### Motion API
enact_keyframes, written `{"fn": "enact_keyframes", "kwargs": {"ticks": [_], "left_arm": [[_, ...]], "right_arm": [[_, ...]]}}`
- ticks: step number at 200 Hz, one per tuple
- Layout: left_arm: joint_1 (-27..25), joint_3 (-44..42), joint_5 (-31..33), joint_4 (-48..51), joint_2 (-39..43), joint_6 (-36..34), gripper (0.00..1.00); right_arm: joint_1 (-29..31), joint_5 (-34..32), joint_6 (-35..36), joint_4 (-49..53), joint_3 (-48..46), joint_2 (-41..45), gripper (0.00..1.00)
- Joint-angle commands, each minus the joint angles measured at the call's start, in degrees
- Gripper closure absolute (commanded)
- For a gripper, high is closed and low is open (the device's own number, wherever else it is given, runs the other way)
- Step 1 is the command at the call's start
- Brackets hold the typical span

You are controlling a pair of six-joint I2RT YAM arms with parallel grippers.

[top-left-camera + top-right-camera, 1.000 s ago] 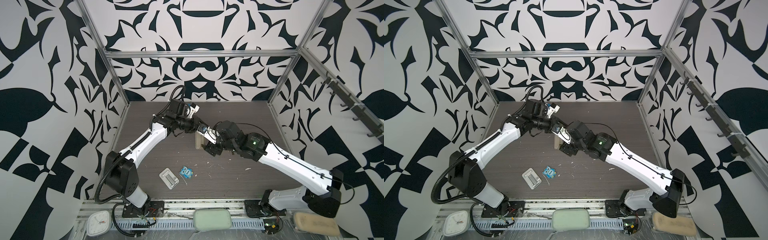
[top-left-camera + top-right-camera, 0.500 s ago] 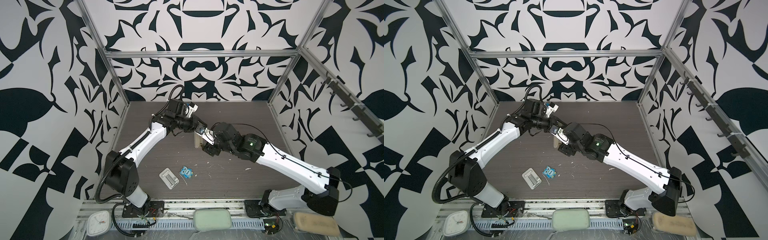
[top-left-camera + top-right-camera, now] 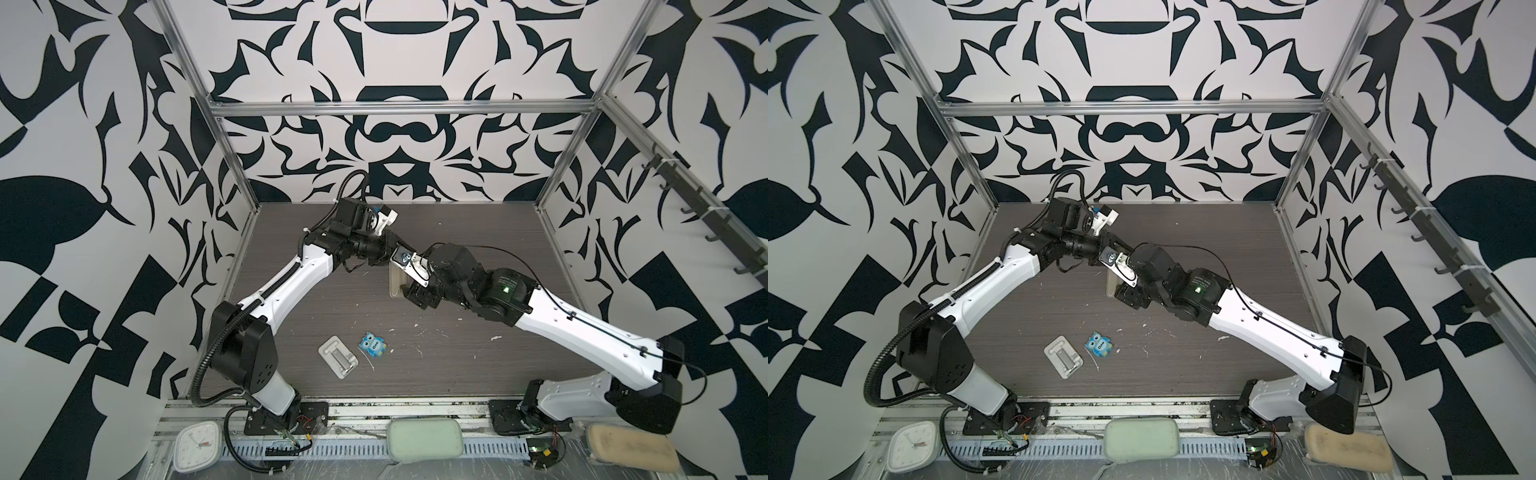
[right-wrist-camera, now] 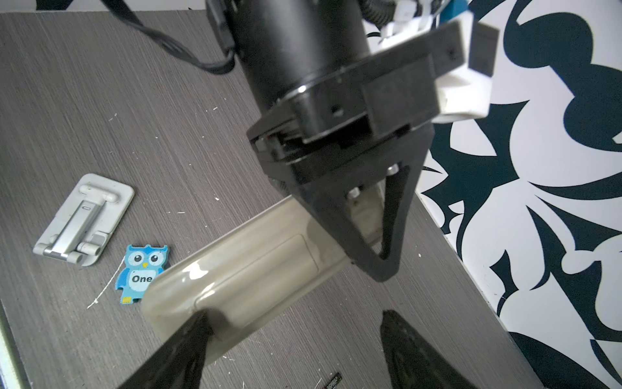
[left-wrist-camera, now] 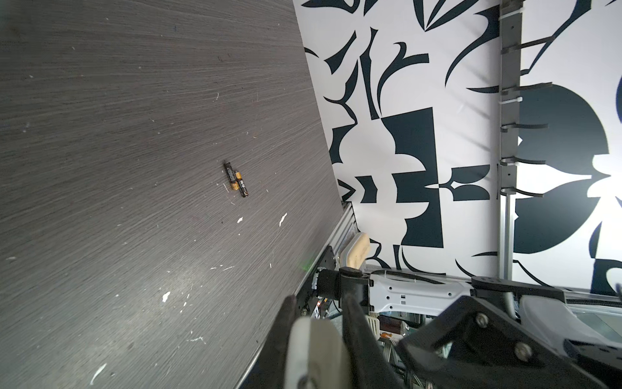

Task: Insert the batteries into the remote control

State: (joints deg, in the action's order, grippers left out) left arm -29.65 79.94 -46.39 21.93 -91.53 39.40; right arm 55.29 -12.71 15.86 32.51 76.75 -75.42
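**While Two Batteries Are Lying Loose, One Remote Is Hanging Between Two Arms**

Counting what is on show, two batteries [image 5: 236, 178] are lying side by side and touching on the dark desk [image 5: 101, 134], one set slightly ahead of the other, well apart from both arms. One remote control [image 4: 255, 266] is hanging raised over the middle of the desk, its plain beige back facing the right wrist camera. One white tray [image 3: 338, 356] with a metal piece and one blue owl-shaped item [image 3: 374, 344] are sitting just beside each other, nearer the front edge of the desk.

Two arms are meeting at the remote control. The left gripper [image 4: 370, 256] is clenching one end of it between narrowly parted jaws and is carrying it alone. The right gripper [image 4: 296, 318] is holding its jaws spread wide at the opposite end. One jaw is lying close against the corner of that end, though contact is hard to tell. The other jaw is standing clear, with bare desk showing between. These jaws are grasping nothing.
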Motion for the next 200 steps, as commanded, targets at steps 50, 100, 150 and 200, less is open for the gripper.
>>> {"fn": "enact_keyframes", "kwargs": {"ticks": [50,100,150,200], "left_arm": [[-0.41,-1.10,-7.19,-3.92,0.82,4.10,1.00],[-0.45,-0.50,-9.46,-3.79,0.56,4.37,1.00],[-0.44,0.43,-11.07,-3.39,-0.13,4.37,1.00],[-0.44,0.65,-11.53,-2.96,-0.27,4.22,1.00]], "right_arm": [[0.00,0.60,0.08,-2.55,-1.49,2.15,0.16],[0.00,5.56,1.12,-2.08,-2.48,3.65,0.14],[0.00,8.34,2.12,-1.84,-2.79,3.88,0.13],[0.07,10.25,2.99,-1.25,-3.00,4.23,0.13]]}}
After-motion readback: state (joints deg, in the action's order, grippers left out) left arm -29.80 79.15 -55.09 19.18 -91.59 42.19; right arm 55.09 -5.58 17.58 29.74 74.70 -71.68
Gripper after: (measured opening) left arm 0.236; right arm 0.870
